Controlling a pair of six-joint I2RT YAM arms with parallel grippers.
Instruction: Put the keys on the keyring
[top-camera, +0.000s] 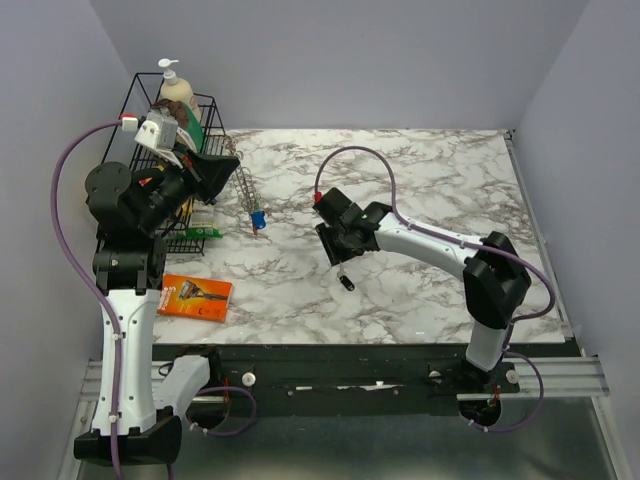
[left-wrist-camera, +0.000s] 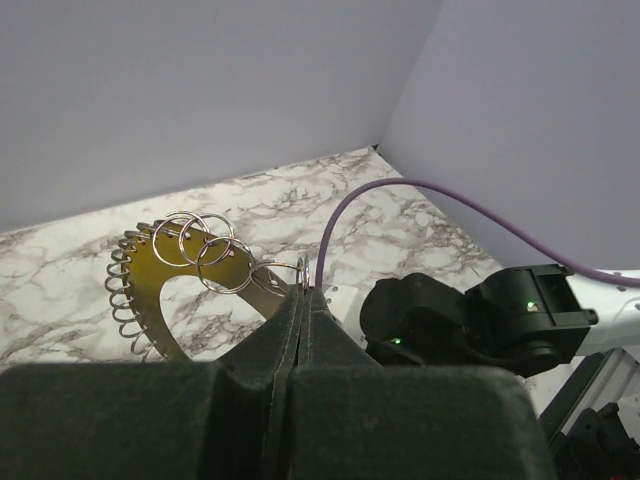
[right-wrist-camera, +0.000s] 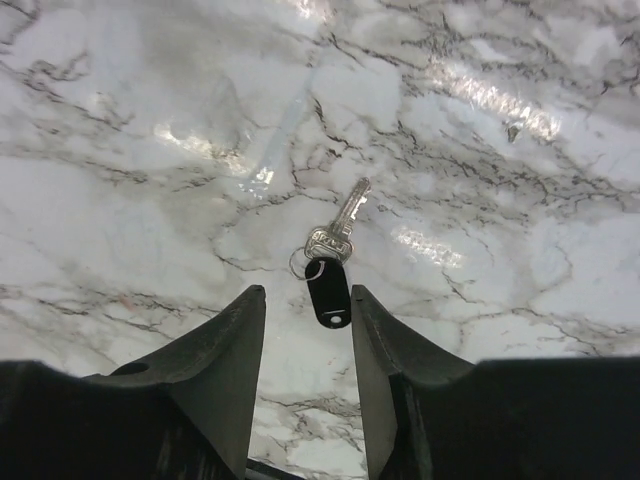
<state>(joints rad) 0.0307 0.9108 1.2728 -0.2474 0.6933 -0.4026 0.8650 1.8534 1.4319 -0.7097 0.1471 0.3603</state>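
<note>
Orange razor pack (top-camera: 196, 297), lettering illegible, well left of black-tagged key (top-camera: 346, 281)

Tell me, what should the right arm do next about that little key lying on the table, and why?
Probably lower the right gripper straight down and close on the key. Its jaws are open, and the key with its black tag lies flat on the marble table just ahead of them, not gripped. The left gripper is shut on the keyring, seemingly ready.
</note>
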